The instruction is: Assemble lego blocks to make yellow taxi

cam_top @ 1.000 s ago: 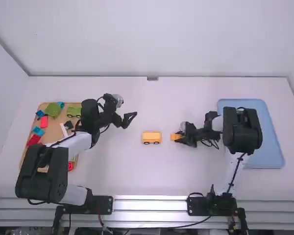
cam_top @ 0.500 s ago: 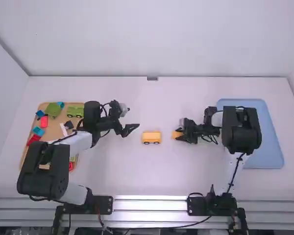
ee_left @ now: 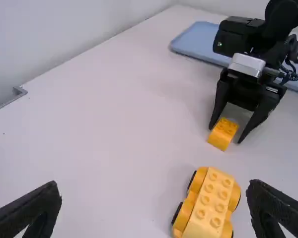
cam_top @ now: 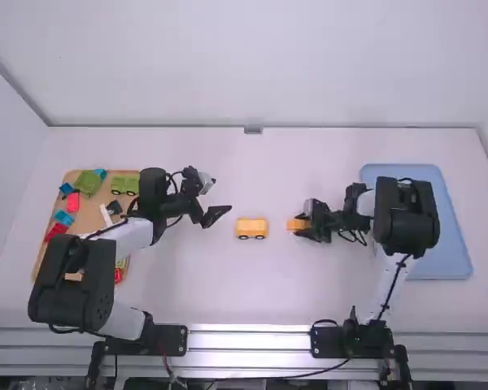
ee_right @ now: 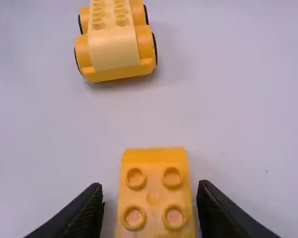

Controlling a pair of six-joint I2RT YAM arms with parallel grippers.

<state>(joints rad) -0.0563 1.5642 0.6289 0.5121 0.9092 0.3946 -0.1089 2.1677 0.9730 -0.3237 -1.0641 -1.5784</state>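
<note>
The yellow wheeled car base (cam_top: 251,227) stands near the table's middle; its studded top faces up in the left wrist view (ee_left: 209,204). To its right lies a small orange-yellow block (cam_top: 296,224), four studs up in the right wrist view (ee_right: 154,193). My right gripper (cam_top: 304,227) is around this block with its fingers apart, a narrow gap on the left side (ee_right: 150,196). My left gripper (cam_top: 219,213) stands open left of the car base, nothing between its fingers (ee_left: 156,201).
At the far left a wooden tray (cam_top: 86,218) holds several loose blocks and a green wheeled base (cam_top: 124,185). A blue tray (cam_top: 455,236) lies at the right, partly beneath the right arm.
My left gripper has shifted slightly right and down, then stayed still. The right gripper has made small shifts around the block, which sits slightly right of its place a second ago.
</note>
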